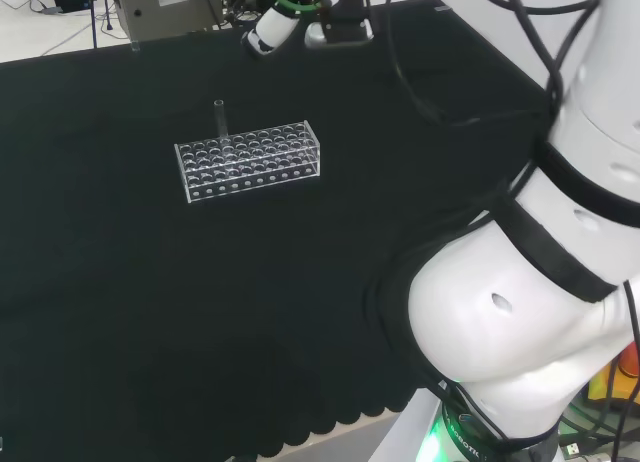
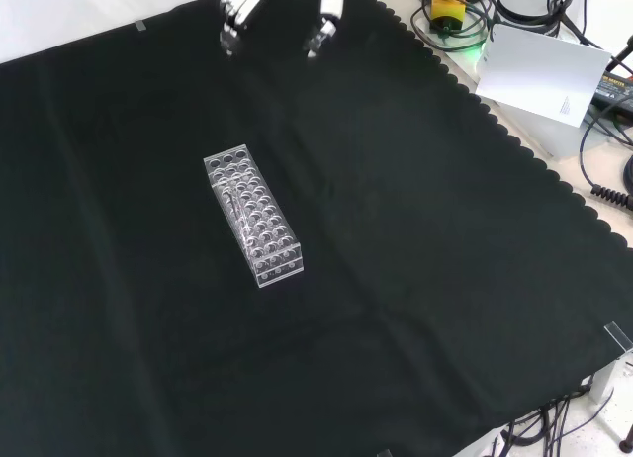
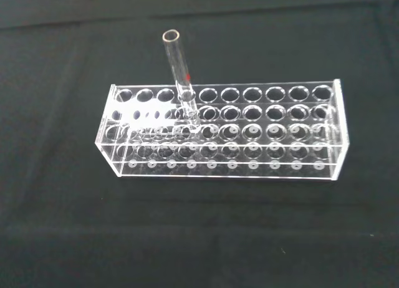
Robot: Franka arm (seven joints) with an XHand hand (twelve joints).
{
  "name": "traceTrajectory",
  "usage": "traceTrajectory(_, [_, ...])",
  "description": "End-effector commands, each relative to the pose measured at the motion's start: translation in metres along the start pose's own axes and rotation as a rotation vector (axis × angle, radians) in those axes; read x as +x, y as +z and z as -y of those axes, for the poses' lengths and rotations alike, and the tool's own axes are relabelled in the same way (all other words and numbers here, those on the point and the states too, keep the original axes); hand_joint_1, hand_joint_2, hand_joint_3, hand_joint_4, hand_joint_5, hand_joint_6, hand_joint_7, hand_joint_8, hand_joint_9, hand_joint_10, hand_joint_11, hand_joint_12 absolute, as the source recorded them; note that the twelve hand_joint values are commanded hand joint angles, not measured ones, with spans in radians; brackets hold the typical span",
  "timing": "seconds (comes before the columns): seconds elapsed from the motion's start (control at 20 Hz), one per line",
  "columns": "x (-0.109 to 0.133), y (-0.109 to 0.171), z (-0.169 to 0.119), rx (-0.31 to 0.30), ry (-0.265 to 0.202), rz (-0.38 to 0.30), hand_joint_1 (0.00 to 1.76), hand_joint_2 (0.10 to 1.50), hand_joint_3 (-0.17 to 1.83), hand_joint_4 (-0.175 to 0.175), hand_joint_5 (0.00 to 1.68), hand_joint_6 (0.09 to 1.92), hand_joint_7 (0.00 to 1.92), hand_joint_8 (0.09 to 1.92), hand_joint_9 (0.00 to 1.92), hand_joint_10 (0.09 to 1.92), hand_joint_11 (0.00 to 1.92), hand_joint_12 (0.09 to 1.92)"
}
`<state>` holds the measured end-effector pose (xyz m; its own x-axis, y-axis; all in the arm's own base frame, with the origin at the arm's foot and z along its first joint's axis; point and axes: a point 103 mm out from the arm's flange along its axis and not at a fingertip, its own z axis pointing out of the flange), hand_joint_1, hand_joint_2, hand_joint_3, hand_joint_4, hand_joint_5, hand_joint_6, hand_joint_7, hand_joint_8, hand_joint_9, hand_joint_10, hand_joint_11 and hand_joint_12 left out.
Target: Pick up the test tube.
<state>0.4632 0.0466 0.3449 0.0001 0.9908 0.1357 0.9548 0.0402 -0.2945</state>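
A clear test tube (image 3: 181, 70) stands slightly tilted in a hole of the back row of a clear plastic rack (image 3: 224, 129). In the head view the tube (image 1: 219, 117) rises from the rack's (image 1: 250, 160) far side, left of the middle. The rack (image 2: 252, 215) lies in the middle of the black cloth in the front view. The hand (image 2: 237, 17) hangs at the top edge of that view, well beyond the rack. Its fingers (image 2: 229, 32) and thumb (image 2: 324, 27) are spread apart and relaxed, with nothing between them.
The rack's other holes look vacant. A white box (image 2: 544, 81), cables and a yellow device (image 2: 450, 4) sit off the cloth at the front view's top right. The arm's white links (image 1: 520, 302) fill the head view's right.
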Motion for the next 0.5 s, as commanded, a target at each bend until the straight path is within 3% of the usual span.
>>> traceTrajectory(0.05, [0.005,0.021,-0.06,0.011,0.003,-0.031,0.77,0.7,0.58,-0.106,0.34,0.09,0.34,0.85,0.37,0.9,0.29,1.52])
traceTrajectory(0.5, [-0.001,0.058,-0.119,0.088,-0.003,0.001,0.78,0.7,0.59,-0.109,0.36,0.09,0.36,0.85,0.4,0.89,0.31,1.51])
